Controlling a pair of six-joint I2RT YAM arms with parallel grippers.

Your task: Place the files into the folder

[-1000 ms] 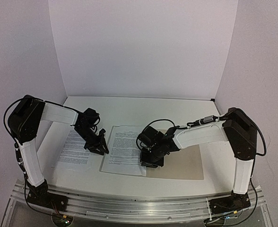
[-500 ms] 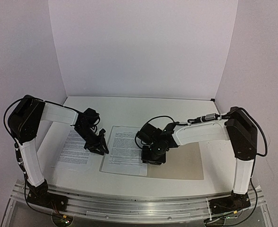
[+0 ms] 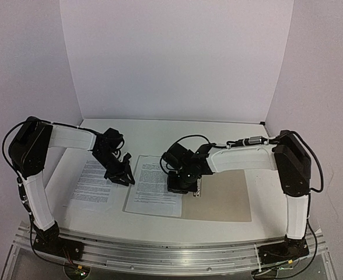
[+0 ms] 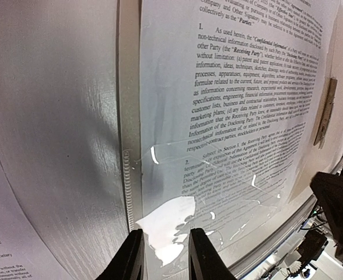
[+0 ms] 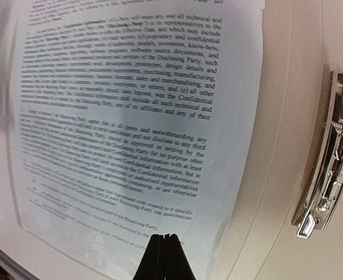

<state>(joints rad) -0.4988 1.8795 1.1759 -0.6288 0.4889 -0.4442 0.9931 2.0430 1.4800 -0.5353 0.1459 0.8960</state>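
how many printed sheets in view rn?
2. One sheet lies beside the left gripper; the other sheet lies on the folder, under the right gripper. Stacked sheets beneath may be hidden.

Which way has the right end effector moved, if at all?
Yes. The right end effector moved left and farther back across the unmoved folder.

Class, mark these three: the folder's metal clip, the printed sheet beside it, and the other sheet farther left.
metal clip (image 5: pixel 329 154), right wrist view, middle of its chrome bar.
sheet beside the clip (image 3: pixel 149 190), top external view, printed middle.
left sheet (image 3: pixel 91 184), top external view, centre.
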